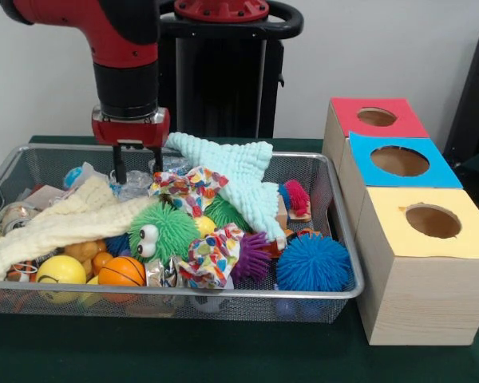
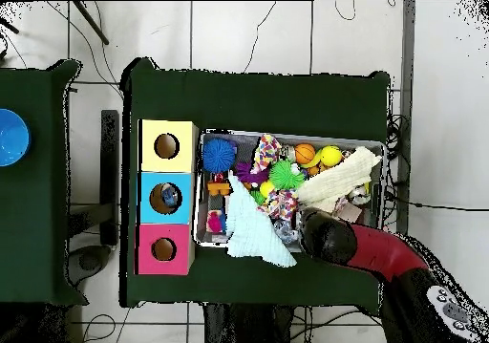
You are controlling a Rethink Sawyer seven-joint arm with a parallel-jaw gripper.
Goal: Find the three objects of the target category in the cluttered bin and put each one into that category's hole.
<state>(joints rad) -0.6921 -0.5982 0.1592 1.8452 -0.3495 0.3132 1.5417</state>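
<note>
I have the red and black arm's end effector hanging over the left-centre part of the wire-mesh metal bin, its two short dark fingers spread apart and gripping nothing, tips just above a patch of crinkled clear plastic — a spot I judge it takes because it is one of the few gaps between the cloths. The bin is a jumble: a long cream waffle-knit cloth is draped across the left side and a pale mint knitted cloth spills over the back rim, so both probably hide things underneath. Between them lie a fuzzy green toy with googly eyes, a spiky blue rubber ball, a spiky purple ball, a small orange basketball, a yellow smiley ball and a colourful printed fabric bow. Which category is the target I cannot tell from here. Beside the bin on the green worktop stand three wooden boxes — the red-topped box, the blue-topped box and the yellow-topped box — each with a round hole, set close so the carry is short. In the overhead view something small already sits in the blue-topped box's hole, so I judge sorting is under way.
</note>
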